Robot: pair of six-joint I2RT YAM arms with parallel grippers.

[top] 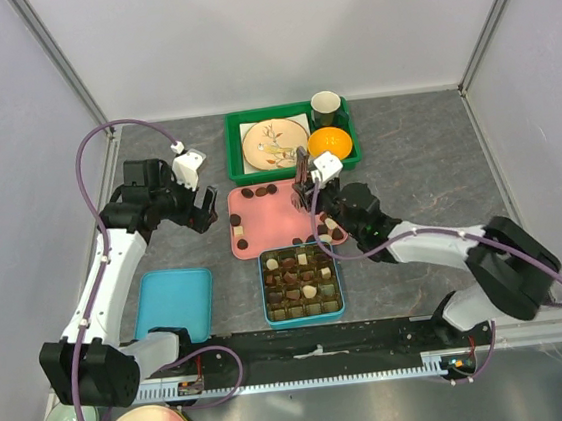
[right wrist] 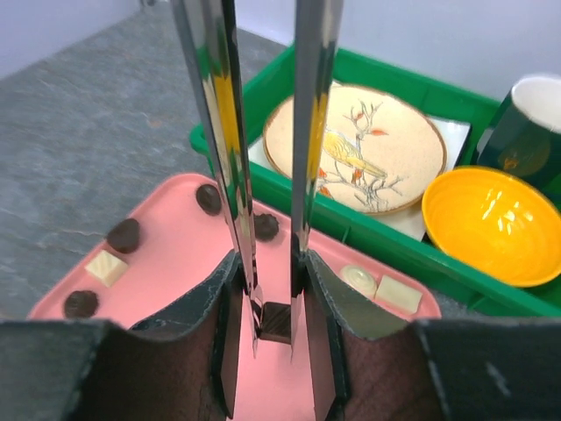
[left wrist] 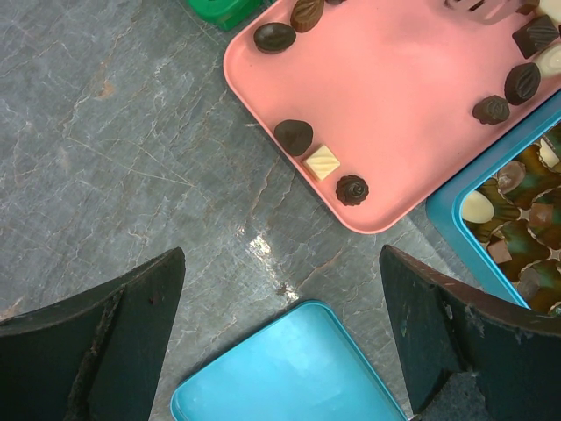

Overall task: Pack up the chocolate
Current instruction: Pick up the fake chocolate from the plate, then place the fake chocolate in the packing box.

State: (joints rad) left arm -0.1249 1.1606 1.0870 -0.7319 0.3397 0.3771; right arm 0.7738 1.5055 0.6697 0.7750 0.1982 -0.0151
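Partway through, the blue box [top: 306, 319] is holding many chocolates [top: 310, 292] while several are waiting on the pink tray [top: 272, 221]. The right gripper [right wrist: 274, 338] is straddling a dark square piece [right wrist: 277, 317], grip uncertain; the left gripper [left wrist: 280, 254] is hanging wide open, empty.

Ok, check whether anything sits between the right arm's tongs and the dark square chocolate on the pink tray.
Nothing visible does. The right gripper holds the tongs with their tips either side of the dark square chocolate, and only bare pink tray lies around it.
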